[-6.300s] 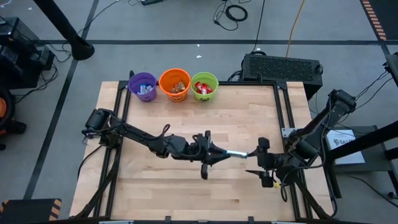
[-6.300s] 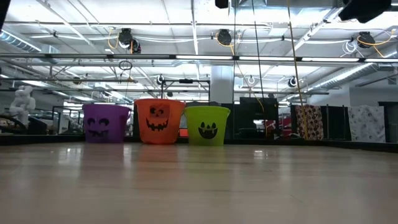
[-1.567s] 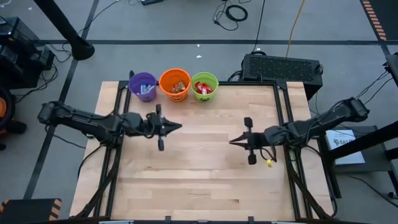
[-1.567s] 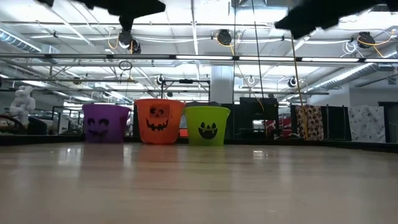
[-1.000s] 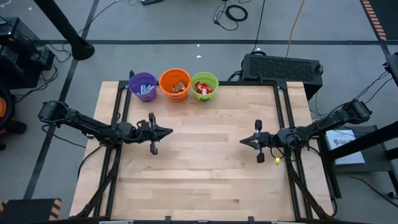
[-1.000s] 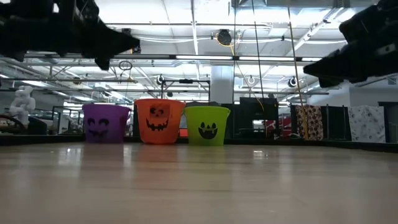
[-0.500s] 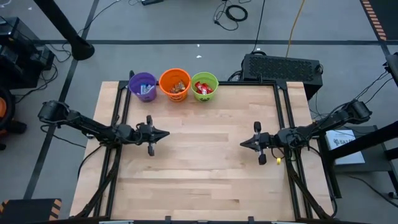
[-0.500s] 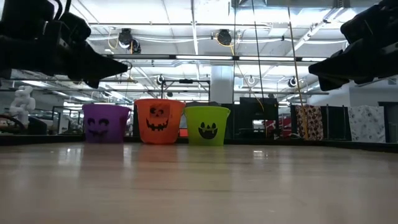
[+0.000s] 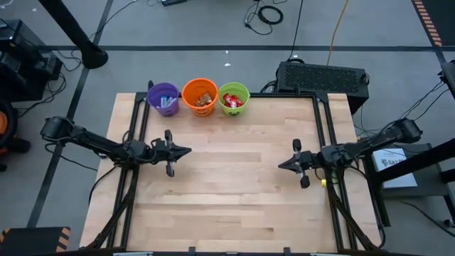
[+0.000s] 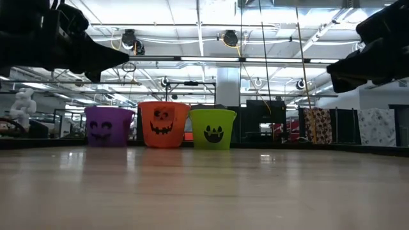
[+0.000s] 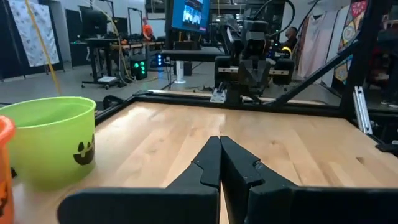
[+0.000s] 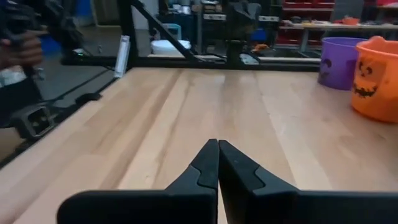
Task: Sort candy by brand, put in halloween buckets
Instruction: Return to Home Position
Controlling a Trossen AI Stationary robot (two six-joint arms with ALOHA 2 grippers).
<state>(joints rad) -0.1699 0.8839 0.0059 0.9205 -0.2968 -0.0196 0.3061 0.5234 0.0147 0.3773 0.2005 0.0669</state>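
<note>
Three halloween buckets stand in a row at the table's far left: purple (image 9: 163, 99), orange (image 9: 200, 97) and lime green (image 9: 234, 99). Candy shows inside them: bluish wrappers in the purple, brown-gold in the orange, red in the green. My left gripper (image 9: 188, 151) hovers shut over the table's left half, pointing toward the right edge, nearer than the buckets. My right gripper (image 9: 279, 165) hovers shut over the right half, pointing toward the left edge. In the wrist views each gripper's fingers (image 11: 219, 142) (image 12: 217, 144) lie together with nothing between them.
Bare wooden tabletop (image 9: 234, 199) lies between and in front of the two grippers. Black frame rails (image 9: 323, 135) run along the table's left and right sides. A black box (image 9: 323, 75) sits beyond the far right corner.
My left gripper has drawn back a little toward the table's left edge. My right gripper has moved slightly toward the far edge. Both have closed and stayed above the table. The buckets have not moved.
</note>
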